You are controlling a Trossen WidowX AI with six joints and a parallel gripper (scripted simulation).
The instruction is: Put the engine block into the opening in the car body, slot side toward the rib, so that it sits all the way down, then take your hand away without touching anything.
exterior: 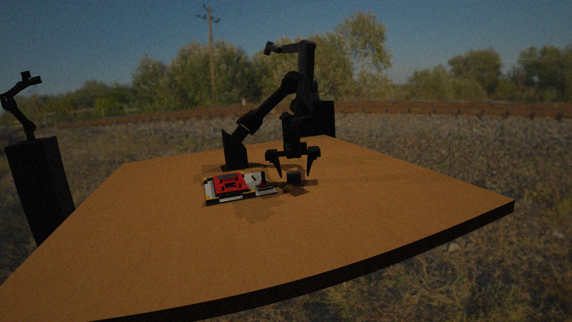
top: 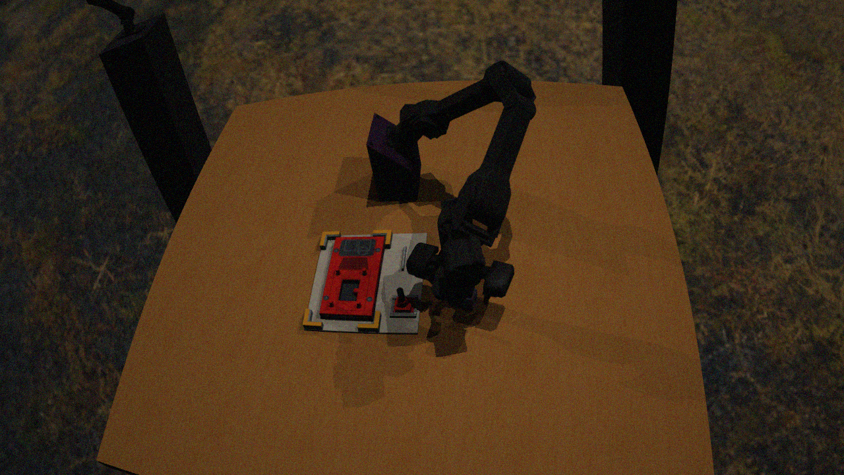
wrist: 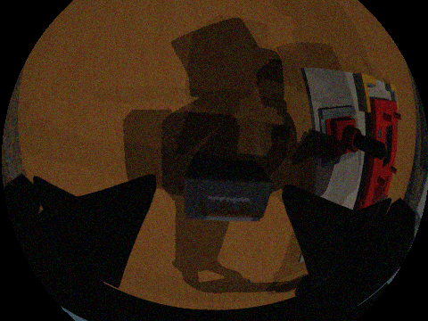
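Observation:
The dark grey engine block (exterior: 293,177) (wrist: 227,201) stands on the table. My gripper (exterior: 294,176) (wrist: 223,187) is open and points down over it, one finger on each side with a gap, the tips about level with the block's upper part in the exterior view. In the top view the gripper mostly hides the block. A faint pale and brownish pattern shows on its top; I cannot make out its slot. The red car body (top: 328,297) (exterior: 220,189) (wrist: 379,116) lies flat left of the gripper in the top and exterior views. Its opening (top: 347,289) is empty, with a small red rib (top: 355,290) at its right side.
The car body lies on a pale board (top: 393,326) (wrist: 327,86) with yellow corner pieces (top: 368,325). A red base with an upright black peg (top: 401,297) (exterior: 262,177) (wrist: 367,144) stands on the board between car body and gripper. A thin rod (top: 403,258) lies behind it.

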